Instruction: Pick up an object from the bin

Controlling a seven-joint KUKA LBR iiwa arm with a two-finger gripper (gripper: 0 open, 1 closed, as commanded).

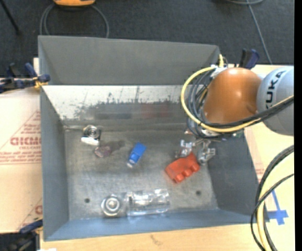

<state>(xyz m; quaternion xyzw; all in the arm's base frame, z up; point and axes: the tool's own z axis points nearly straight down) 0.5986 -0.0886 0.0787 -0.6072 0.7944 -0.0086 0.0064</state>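
Grey metal bin, far left of floor: silver fitting, dull purple scrap just beside. Lower down, round silver cap next to clear plastic piece. Centre: small blue cylinder, lying alone. Right of centre: red toothed block, flat on the floor, not lifted. Gripper low at its upper right end, jaws apart, closed on nothing. Left to do, by the look of it: close, grip, raise clear.

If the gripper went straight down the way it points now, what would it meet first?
Most likely the red block, whose near end lies just under the gripper; depth is unclear, so it might touch bare bin floor beside it.
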